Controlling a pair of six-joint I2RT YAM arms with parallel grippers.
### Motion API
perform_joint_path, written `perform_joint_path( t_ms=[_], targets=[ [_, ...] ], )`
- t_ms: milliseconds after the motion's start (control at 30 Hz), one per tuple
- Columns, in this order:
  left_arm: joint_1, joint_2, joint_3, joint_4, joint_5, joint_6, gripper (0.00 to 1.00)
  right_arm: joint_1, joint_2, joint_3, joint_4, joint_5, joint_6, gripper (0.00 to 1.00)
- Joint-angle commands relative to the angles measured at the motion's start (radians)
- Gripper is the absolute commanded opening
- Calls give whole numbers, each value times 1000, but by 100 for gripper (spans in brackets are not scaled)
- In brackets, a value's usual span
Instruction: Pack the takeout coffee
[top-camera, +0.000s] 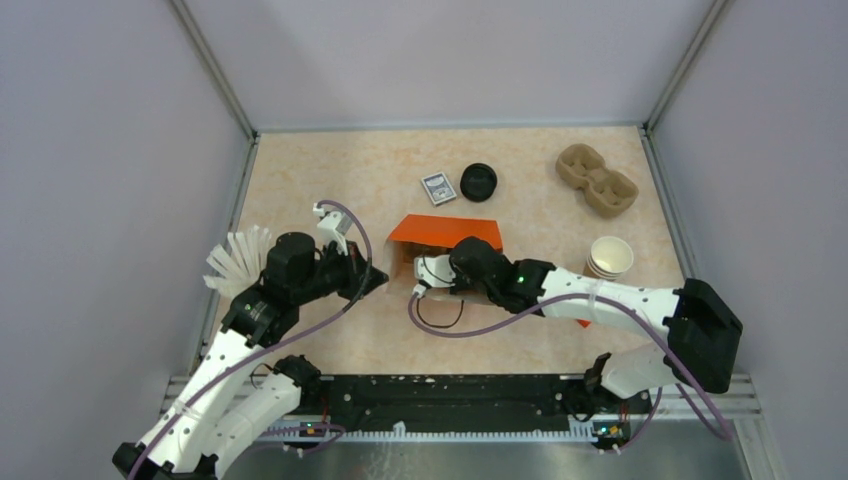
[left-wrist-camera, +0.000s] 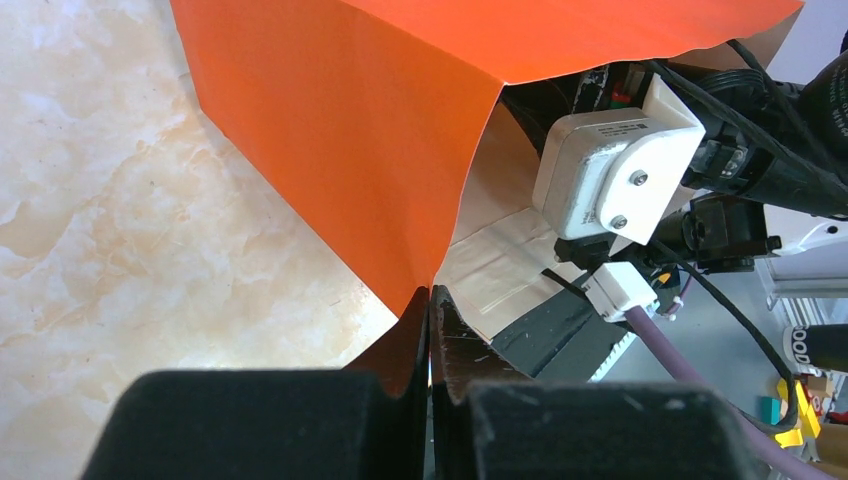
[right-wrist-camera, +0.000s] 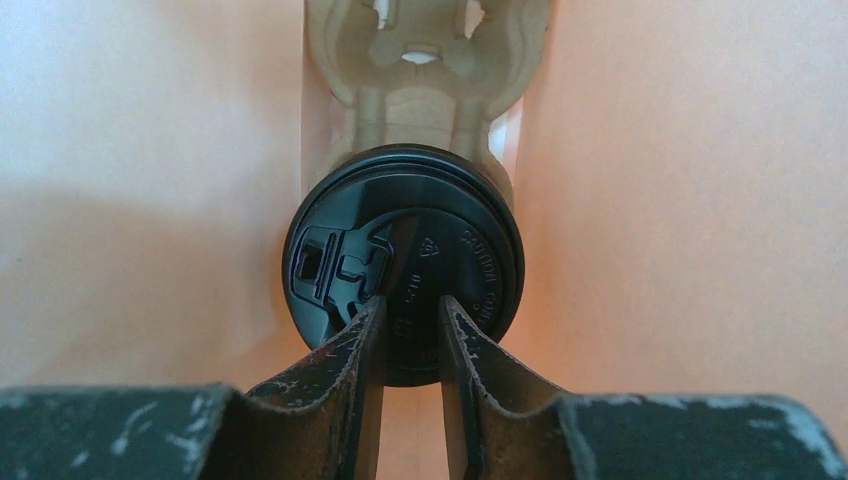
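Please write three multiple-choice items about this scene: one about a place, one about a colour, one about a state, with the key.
1. The spare black lid lies: A inside the bag; B beside the small card; C under the bag.
2. The bag is: A orange; B green; C white.
3. The left gripper is: A open; B away from the bag; C shut on the bag's edge.
Key: B, the top view shows them side by side; A, top and left wrist views show orange; C, its jaws pinch the edge.
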Motion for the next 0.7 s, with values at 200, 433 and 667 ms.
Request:
perform_joint_path(
  t_ms=[200,433,667],
  targets=[
    [-1,-1,32,39,11,8,0,-9,3,-7,21,56,62,25],
    [0,3,29,48,21,5,0,-16,24,0,17,54,83,25],
    [0,4,28,49,24,7,0,-22,32,-4,26,48,109,24]
  ],
)
